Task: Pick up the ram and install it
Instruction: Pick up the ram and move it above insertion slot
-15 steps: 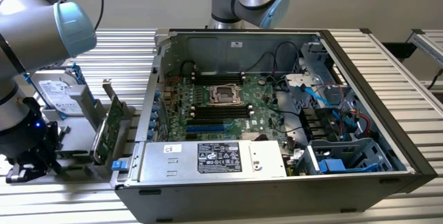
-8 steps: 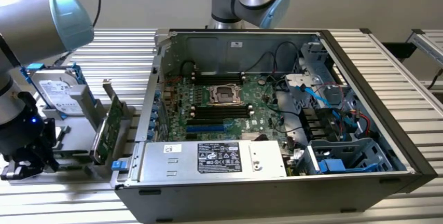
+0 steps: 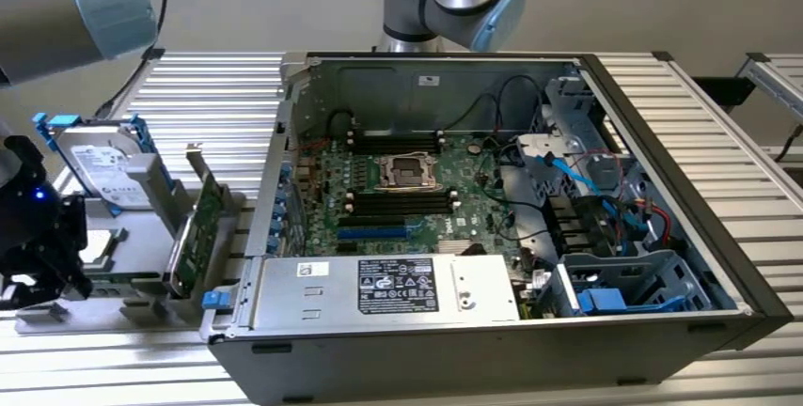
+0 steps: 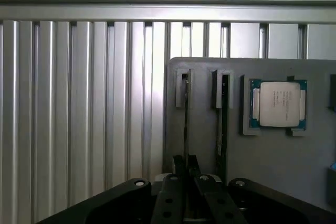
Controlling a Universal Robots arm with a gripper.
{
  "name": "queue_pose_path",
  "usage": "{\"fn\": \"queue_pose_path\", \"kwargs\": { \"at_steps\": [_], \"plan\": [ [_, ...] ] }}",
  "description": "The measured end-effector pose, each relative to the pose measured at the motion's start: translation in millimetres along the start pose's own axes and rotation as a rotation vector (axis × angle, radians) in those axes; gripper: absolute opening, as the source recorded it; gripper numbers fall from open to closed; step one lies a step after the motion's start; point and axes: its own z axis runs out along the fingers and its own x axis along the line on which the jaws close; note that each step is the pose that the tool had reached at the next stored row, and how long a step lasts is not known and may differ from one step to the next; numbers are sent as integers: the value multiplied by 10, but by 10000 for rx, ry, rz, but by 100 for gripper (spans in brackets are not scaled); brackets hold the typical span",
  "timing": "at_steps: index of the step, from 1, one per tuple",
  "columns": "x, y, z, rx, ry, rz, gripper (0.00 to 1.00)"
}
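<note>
The black two-finger gripper (image 4: 186,165) has its jaws drawn almost together, pinching the ram (image 4: 186,119), a long, thin circuit-board stick (edge-on here, so it reads as a pale sliver). The ram hangs upright just above a slot of the flat grey plastic holder tray (image 4: 205,129). A second dark edge-on stick (image 4: 222,124) stands in the neighbouring slot, and a square silver-lidded processor chip (image 4: 277,103) lies just beyond that. In the exterior view the tray sits at nine o'clock from the open dark-grey metal computer case (image 3: 702,199), outside its wall and apart from the green motherboard (image 3: 320,204).
</note>
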Motion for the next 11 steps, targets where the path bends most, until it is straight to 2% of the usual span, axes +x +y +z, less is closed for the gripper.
{"fn": "queue_pose_path", "kwargs": {
  "at_steps": [4,11],
  "plan": [
    [-1,-14,-180,1,1,0,14],
    [4,-170,-479,0,-27,-36,14]
  ]
}}
